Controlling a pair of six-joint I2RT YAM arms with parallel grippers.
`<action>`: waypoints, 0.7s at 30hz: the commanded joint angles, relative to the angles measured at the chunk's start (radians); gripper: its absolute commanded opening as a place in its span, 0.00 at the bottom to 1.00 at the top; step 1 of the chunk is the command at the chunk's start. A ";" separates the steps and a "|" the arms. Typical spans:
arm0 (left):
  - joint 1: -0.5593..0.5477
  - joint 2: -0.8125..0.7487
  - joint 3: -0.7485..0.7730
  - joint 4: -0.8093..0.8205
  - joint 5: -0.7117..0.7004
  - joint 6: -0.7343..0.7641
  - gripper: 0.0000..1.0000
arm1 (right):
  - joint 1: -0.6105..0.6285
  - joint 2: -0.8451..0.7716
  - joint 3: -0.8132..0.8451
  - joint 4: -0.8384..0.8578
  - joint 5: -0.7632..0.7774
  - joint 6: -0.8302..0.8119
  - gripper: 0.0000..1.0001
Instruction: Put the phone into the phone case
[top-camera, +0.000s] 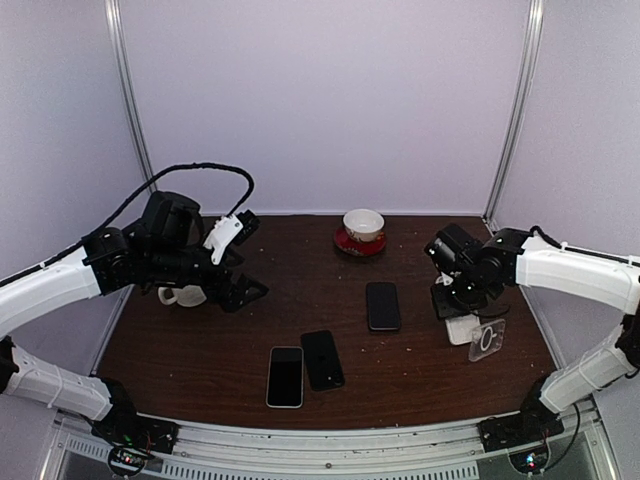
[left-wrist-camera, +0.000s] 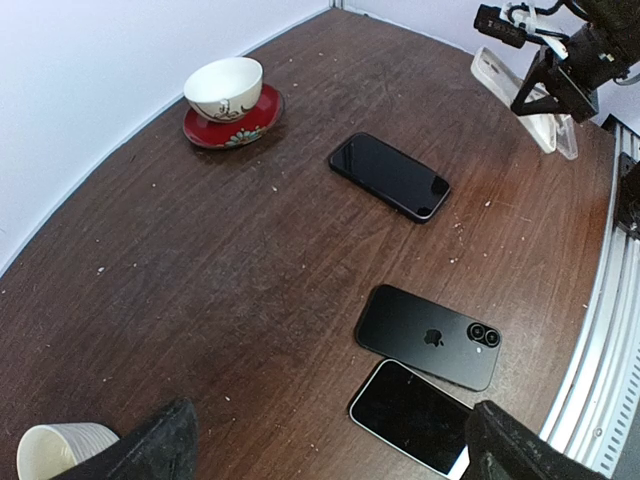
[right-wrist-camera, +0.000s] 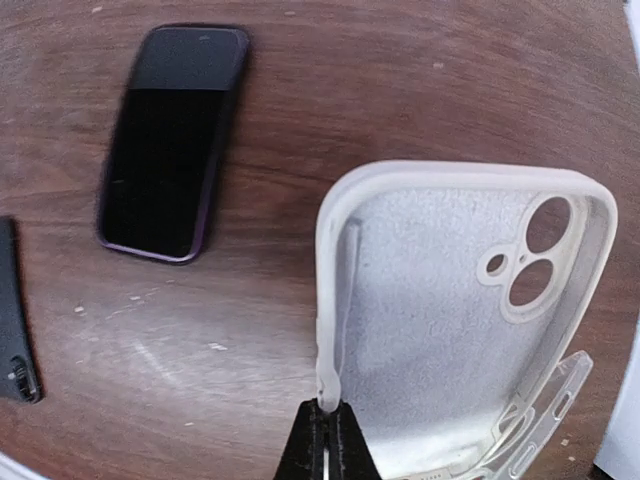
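My right gripper (right-wrist-camera: 325, 412) has its jaws pressed together on the thin rim of the white phone case (right-wrist-camera: 440, 330), at the table's right side. The case looks light and floppy, so a side wall is the best hold. The dark phone (right-wrist-camera: 175, 140) lies flat to its left and looks stiff and slick. My left gripper (top-camera: 238, 265) hangs spread wide at the far left.

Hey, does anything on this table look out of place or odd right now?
Two things. The white case sits partly over a clear case, whose corner pokes out beneath it, so they are stacked askew. The black phone lies face down, cameras up, close beside a white-edged phone.
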 joint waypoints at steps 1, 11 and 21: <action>0.007 -0.022 -0.012 0.038 0.012 0.011 0.98 | -0.036 0.034 0.058 -0.219 0.270 0.044 0.00; 0.007 -0.024 -0.010 0.038 0.026 0.009 0.98 | -0.038 -0.012 -0.025 0.299 -0.109 -0.175 0.00; 0.007 -0.017 -0.012 0.038 0.020 0.011 0.98 | 0.175 0.181 0.252 -0.065 -0.086 0.110 0.00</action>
